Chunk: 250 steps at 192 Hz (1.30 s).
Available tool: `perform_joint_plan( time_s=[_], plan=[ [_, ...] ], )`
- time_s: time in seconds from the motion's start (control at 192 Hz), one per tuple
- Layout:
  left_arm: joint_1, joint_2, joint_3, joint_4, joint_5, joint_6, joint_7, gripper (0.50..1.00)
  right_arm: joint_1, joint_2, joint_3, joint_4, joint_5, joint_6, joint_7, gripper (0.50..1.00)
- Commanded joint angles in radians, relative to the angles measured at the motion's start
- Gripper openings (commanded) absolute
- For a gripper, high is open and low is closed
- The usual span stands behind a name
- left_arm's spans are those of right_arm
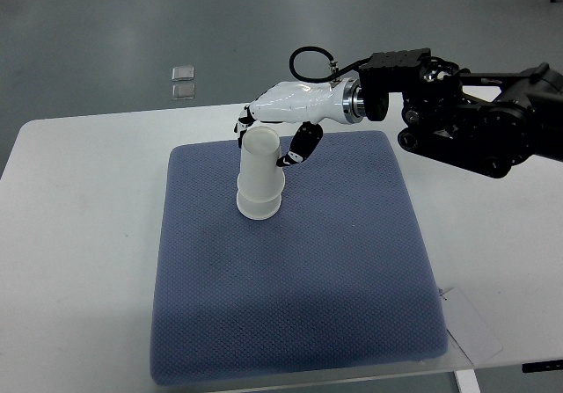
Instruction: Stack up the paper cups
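While a white table (79,235) carries a blue-grey mat (290,287) across its middle, little else sits near the work. Two small clear squares (183,81) lie on the grey floor beyond the table's far edge, well apart from the mat. A white paper tag (471,323) rests at the mat's near right corner, partly on the table. Nothing stands between the hand and the cups.

The paper cups (259,178) stand upside down on the far left part of the mat, one nested over another so that the lower cup's rim shows as a second band at the base. The stack leans slightly.

The right hand (281,116) reaches in from the right edge on a black arm (475,116), hovering at the top of the stack. Its fingers (244,129) curl down beside the upper cup's closed end, and the thumb (301,145) hangs just right of it; whether they actually grip the cup cannot be told.

Being inverted, the cups show no contents.
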<state>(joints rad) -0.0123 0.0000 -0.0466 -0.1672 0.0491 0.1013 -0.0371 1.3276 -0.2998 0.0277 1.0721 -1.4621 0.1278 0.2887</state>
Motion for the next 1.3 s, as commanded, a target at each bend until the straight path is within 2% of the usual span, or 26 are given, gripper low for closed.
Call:
perform_joint_plan(
  time_s=[0.0, 0.12, 0.172, 0.286, 0.422, 1.297],
  plan=[
    [0.0, 0.0, -0.001, 0.0, 0.0, 0.0, 0.0, 1.0, 0.001, 0.001, 0.001, 0.0, 0.0, -0.001, 0.001, 0.825],
    [0.0, 0.0, 0.001, 0.0, 0.0, 0.0, 0.0, 1.0, 0.002, -0.001, 0.001, 0.0, 0.002, -0.001, 0.001, 0.827],
    [0.0, 0.0, -0.001, 0.0, 0.0, 0.0, 0.0, 1.0, 0.004, -0.001, 0.003, 0.002, 0.002, 0.001, 0.001, 0.856],
    [0.0, 0.0, 0.001, 0.0, 0.0, 0.0, 0.0, 1.0, 0.005, -0.001, 0.003, 0.0, 0.003, 0.001, 0.001, 0.862],
    [0.0, 0.0, -0.001, 0.0, 0.0, 0.0, 0.0, 1.0, 0.007, -0.001, 0.009, 0.002, 0.006, -0.001, 0.001, 0.895],
    [0.0, 0.0, 0.001, 0.0, 0.0, 0.0, 0.0, 1.0, 0.009, 0.016, 0.052, 0.002, 0.011, -0.007, 0.001, 0.895]
  ],
)
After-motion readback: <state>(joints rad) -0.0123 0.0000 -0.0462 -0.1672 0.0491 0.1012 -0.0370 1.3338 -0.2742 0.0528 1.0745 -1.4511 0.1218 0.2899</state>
